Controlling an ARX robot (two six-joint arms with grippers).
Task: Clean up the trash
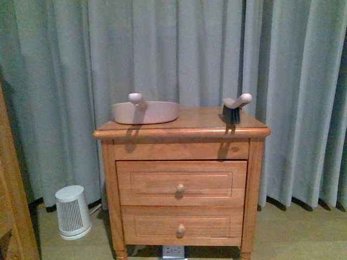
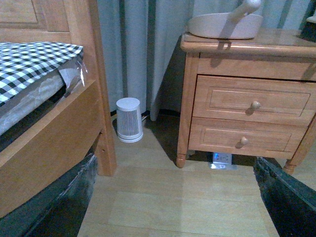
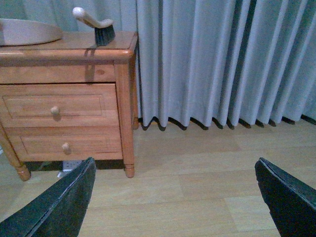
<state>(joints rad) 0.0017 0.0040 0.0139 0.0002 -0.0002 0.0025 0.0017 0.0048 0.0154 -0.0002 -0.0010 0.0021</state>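
Note:
The white tissue wad is not in any view. A wooden nightstand with two drawers stands before grey curtains. On its top lie a pale pink dustpan at the left and a hand brush with dark bristles at the right. Neither arm shows in the front view. My left gripper is open and empty above the wooden floor, left of the nightstand. My right gripper is open and empty above the floor, right of the nightstand. The brush shows in the right wrist view.
A small white ribbed appliance stands on the floor left of the nightstand and shows in the left wrist view. A wooden bed frame with checked bedding is at the far left. A power strip lies under the nightstand.

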